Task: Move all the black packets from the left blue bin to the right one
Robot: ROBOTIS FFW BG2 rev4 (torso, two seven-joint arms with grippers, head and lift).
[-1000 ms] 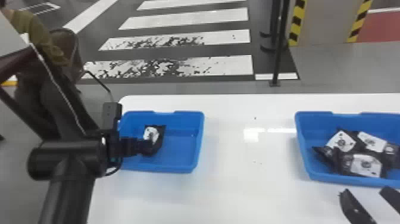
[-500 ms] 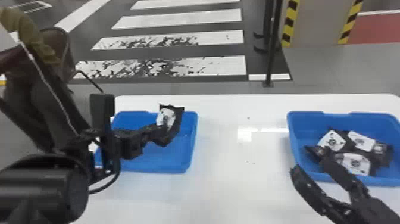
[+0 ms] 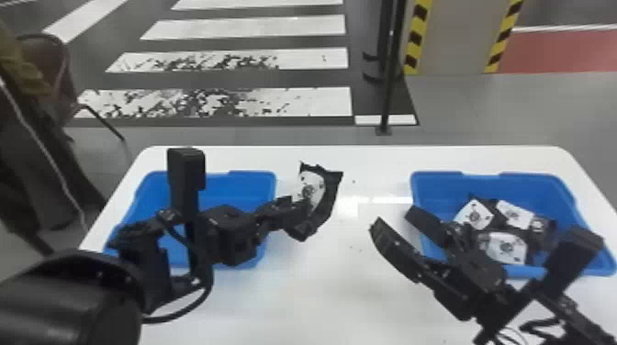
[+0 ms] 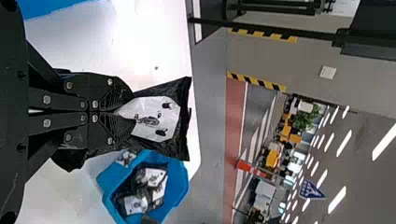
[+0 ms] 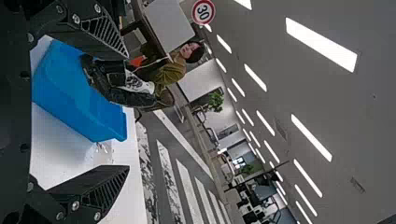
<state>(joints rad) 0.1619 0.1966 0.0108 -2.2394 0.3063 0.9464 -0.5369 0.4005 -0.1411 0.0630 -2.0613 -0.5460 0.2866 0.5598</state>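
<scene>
While the left gripper [image 3: 300, 211] pinches a black packet [image 3: 313, 183] above the tabletop [image 3: 321, 298], the right gripper [image 3: 394, 219] has its fingers spread, near the right bin [image 3: 429, 183] | held packet: between bins, nearer the left bin [image 3: 243, 189] | left bin: by tabletop's left edge | right bin: by its right edge, other packets [image 3: 505, 247] piled inside

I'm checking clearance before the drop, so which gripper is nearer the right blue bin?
Right. The right gripper, fingers open, is at the left edge of the right blue bin; the left gripper, holding a black packet, is farther left over the table.
</scene>
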